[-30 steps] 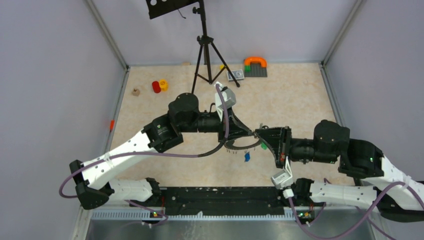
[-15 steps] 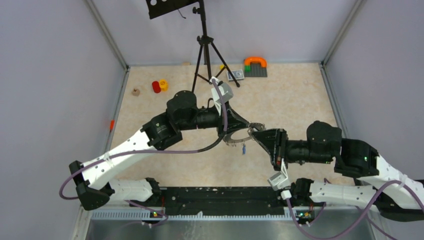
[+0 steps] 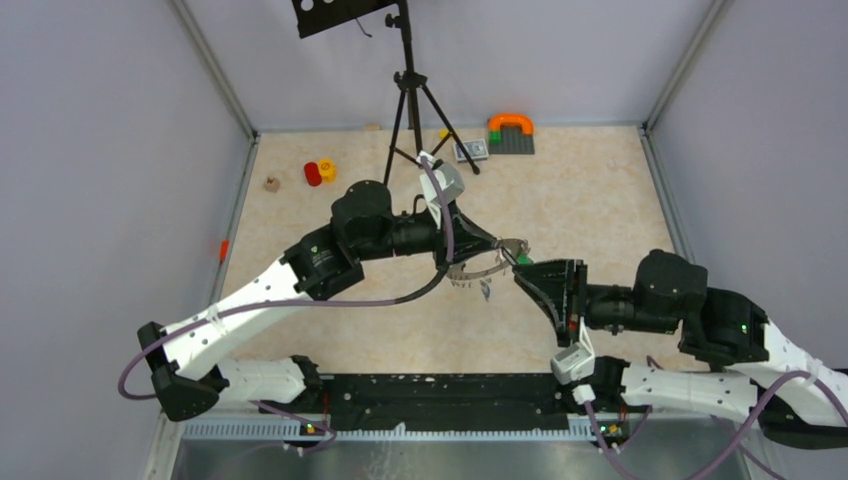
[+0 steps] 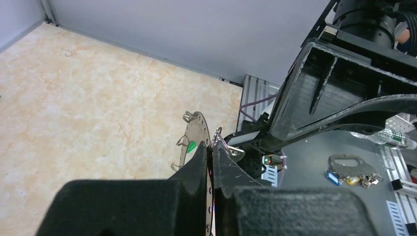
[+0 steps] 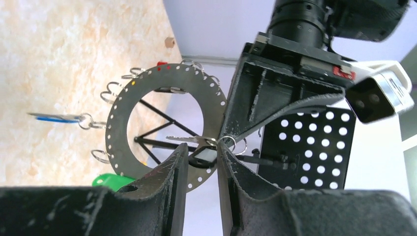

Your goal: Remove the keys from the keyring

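The keyring [image 5: 123,105], a flat grey perforated ring, hangs in the air above the middle of the table [image 3: 600,200]. My left gripper [image 4: 211,147] is shut on its rim, which shows edge-on in the left wrist view. Small wire loops line the rim. A blue-tagged key [image 5: 54,118] sticks out to the left, and a green tag [image 5: 110,181] shows at the bottom. My right gripper [image 5: 201,147] stands open at the ring's near side, and a black-headed key [image 5: 202,157] with a silver blade lies between its fingertips. From above, the keyring [image 3: 478,271] sits between both grippers.
A black tripod [image 3: 410,100] stands at the back centre. Beside it lie a card [image 3: 471,150] and a grey baseplate with an orange arch [image 3: 511,133]. Red [image 3: 313,173] and yellow [image 3: 328,170] pieces and a wooden block [image 3: 271,184] lie at the back left.
My right gripper's jaws have gone from shut to open, and that arm has barely moved. The left gripper has shifted slightly back with the ring.
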Tool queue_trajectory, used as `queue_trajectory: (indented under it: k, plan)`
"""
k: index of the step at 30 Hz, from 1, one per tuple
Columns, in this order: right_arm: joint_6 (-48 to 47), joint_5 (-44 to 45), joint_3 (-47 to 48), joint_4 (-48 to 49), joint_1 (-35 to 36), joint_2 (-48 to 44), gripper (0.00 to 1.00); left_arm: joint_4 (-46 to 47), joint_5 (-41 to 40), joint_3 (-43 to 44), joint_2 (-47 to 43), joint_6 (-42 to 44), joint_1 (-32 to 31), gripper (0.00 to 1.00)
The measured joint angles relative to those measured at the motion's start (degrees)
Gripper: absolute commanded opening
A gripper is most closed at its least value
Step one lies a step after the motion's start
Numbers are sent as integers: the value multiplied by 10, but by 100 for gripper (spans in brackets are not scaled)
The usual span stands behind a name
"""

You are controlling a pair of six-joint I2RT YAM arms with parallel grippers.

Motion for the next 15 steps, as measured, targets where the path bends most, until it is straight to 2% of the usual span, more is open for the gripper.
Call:
queue_trajectory:
  k: [9,15]
  plan:
    - [112,-23,-23,56,0,-40,28,0,-15,0,-23,21,2,0]
    - [309,3,-59,190,0,-57,26,30,-27,-26,-54,37,2,0]
